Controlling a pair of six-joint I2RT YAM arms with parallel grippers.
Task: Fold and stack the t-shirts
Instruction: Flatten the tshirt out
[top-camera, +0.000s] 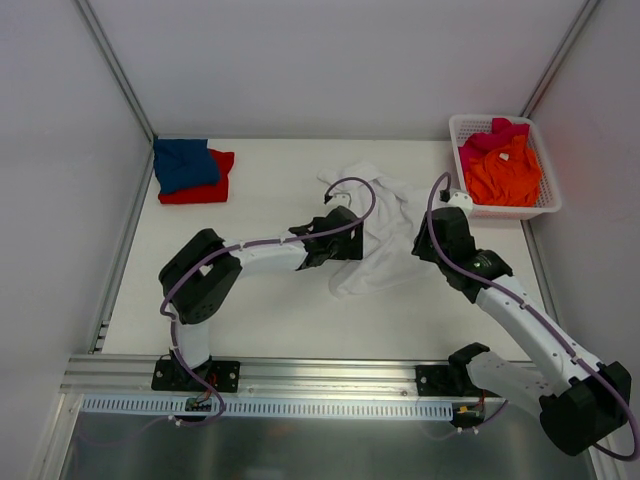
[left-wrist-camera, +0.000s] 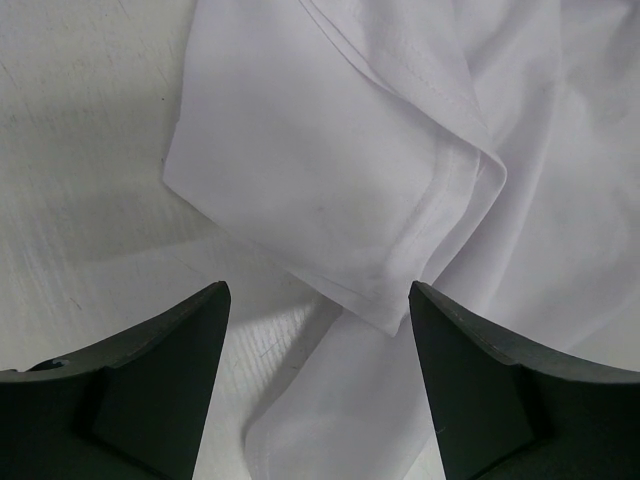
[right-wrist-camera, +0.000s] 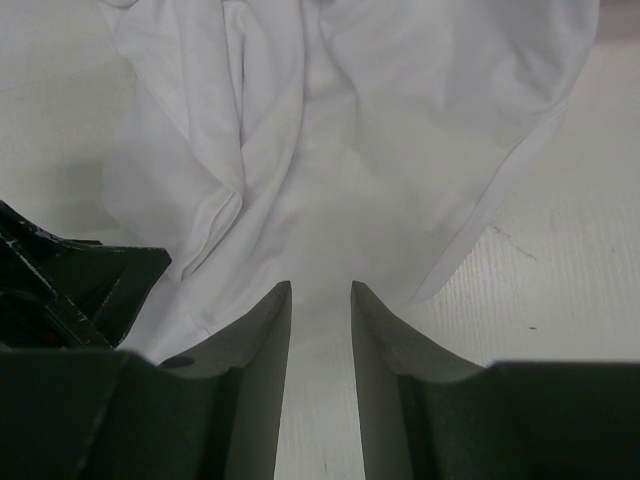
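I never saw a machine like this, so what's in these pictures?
Two white and black robot arms stand at a white table, each with a gripper. One picture looks down from above; two come from wrist cameras. A crumpled white cloth t-shirt lies in the middle. A folded blue t-shirt sits on a red t-shirt, far left. A white plastic basket holds an orange t-shirt and a pink t-shirt. The left gripper is open at the white t-shirt's hem; the right gripper is nearly closed at its edge, grip unclear.
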